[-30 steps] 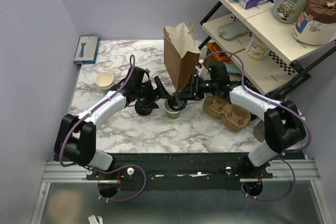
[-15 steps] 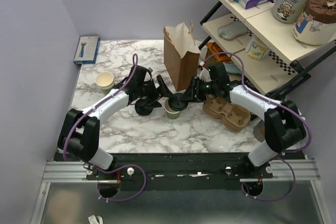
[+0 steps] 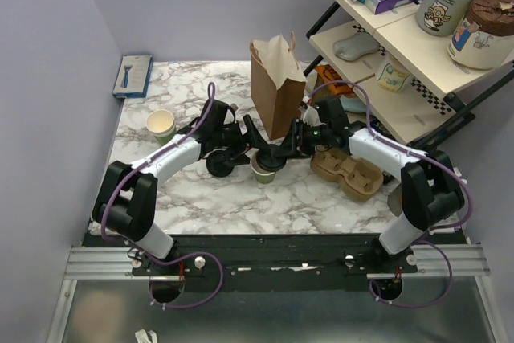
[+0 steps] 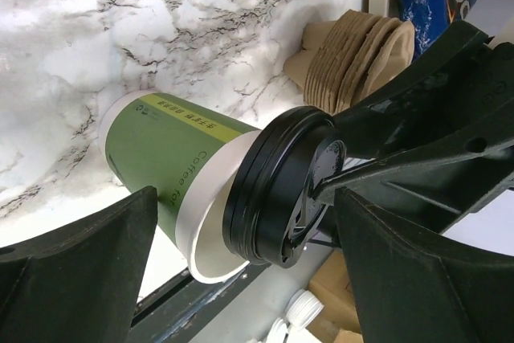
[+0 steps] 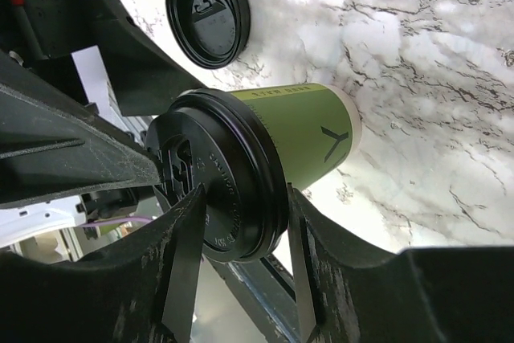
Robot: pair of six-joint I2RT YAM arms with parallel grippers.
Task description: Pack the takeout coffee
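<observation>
**Left arm closes in as the lid goes on**

Swinging in from the frame's left, the left end effector (image 4: 241,206) now brackets the takeout coffee (image 4: 165,146), its jaws spread wide on either side and touching nothing. The right arm has edged slightly lower in the overhead view. The cup itself has not shifted.

That cup stands just below centre of the overhead view, on the tabletop (image 3: 201,206), in front of the brown paper bag (image 3: 277,90) and left of the pulp tray (image 3: 347,173). The right end effector (image 5: 241,198) clamps the black lid (image 5: 217,174) by its rim and holds it over the cup's mouth. The lid sits askew, with a crescent of cream interior showing beneath, so it looks not yet snapped home. The left arm's open straddle is probably there to steady the light cup while the lid is pressed.

The cup is matte green paper, tapered, with a pale rolled rim. The lid is glossy moulded plastic, ridged, with a sip tab. A spare lid (image 5: 207,15) lies flat on the veined marble-patterned surface. A second cup (image 3: 161,124), unlidded, stands well apart at the left.
</observation>
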